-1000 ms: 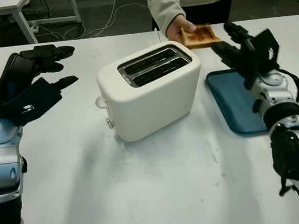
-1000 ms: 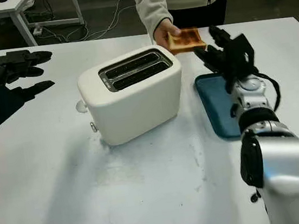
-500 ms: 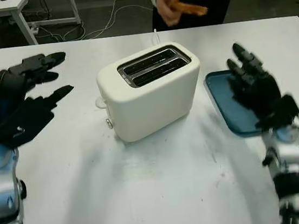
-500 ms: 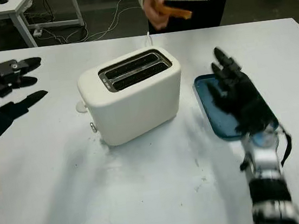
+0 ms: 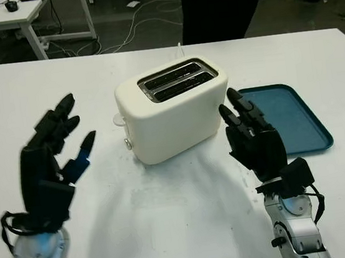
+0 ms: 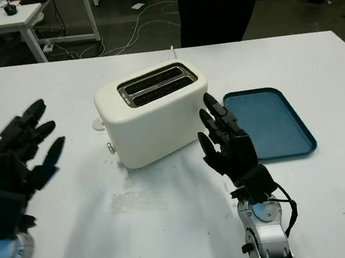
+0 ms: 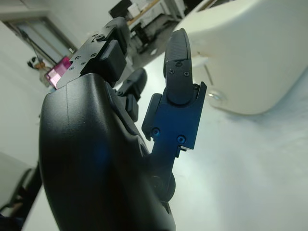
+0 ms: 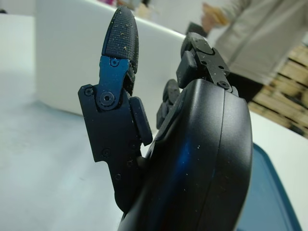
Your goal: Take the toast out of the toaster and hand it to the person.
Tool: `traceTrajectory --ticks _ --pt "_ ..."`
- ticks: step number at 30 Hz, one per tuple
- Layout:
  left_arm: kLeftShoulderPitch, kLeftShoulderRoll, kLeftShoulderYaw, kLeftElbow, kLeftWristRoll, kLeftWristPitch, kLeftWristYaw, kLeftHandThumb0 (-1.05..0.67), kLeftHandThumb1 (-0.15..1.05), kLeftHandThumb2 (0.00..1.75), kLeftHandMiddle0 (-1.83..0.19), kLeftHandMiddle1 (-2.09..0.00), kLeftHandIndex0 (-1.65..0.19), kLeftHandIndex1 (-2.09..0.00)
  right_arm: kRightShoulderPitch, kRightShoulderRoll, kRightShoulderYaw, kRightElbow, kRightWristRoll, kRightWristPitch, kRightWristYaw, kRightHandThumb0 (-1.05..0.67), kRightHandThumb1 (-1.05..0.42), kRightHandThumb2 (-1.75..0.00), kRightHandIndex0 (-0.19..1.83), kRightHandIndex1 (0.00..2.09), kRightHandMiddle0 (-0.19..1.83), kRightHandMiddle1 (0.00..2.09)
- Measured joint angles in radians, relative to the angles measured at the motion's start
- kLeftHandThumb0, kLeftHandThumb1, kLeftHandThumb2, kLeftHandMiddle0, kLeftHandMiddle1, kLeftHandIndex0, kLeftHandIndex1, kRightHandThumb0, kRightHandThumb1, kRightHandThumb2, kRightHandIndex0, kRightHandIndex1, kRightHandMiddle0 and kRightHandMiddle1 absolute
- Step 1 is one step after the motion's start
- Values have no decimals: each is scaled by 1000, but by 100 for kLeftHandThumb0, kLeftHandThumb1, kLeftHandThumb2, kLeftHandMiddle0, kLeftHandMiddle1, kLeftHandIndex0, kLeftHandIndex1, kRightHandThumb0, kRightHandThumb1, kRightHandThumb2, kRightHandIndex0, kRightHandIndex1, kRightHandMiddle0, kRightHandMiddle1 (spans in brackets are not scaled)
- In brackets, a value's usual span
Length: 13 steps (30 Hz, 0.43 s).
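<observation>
- Left eye view: a white toaster stands in the middle of the white table, both top slots showing no bread. The left hand is raised above the table, well to the toaster's left, holding nothing, fingers uncurled. The right hand is raised just beside the toaster's right front corner, also empty, fingers straight. A blue tray lies flat to the right of the toaster, bare. A person stands at the far edge of the table.
- Right eye view: same layout; the right hand sits between the toaster and the tray.
- Left wrist view: the left hand's fingers reach out uncurled toward the toaster's side, apart from it.
- Right wrist view: the right hand's fingers are extended with nothing between them, the toaster behind. The person's hand holds the toast, high and well away from the toaster.
</observation>
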Motion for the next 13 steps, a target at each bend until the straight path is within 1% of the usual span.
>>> traceTrajectory --ticks 4,5,7,10,13 --pt "10 -32 -34 56 18 -27 47 -40 92 52 -10 -51 -28 0 1 13 -1 10 -27 3 -49 -69 -92 -53 15 1 16 0" --pt "10 -35 -41 64 19 -33 51 -43 92 52 -10 -50 -28 0 1 15 -1 18 -35 3 -59 -70 -92 -52 16 1 16 1" --pt "10 -37 -57 73 37 -37 54 -46 92 51 -9 -49 -27 0 1 16 -1 34 -46 3 -77 -69 -92 -53 17 2 17 1" --pt "8 -37 -70 80 41 -34 55 -46 92 51 -7 -47 -26 0 0 17 0 52 -64 7 -105 -69 -92 -53 18 2 17 1" --pt "2 -32 -80 83 41 -21 45 -44 92 51 -9 -46 -27 -1 0 23 2 51 -77 33 -125 -67 -92 -53 18 2 18 1"
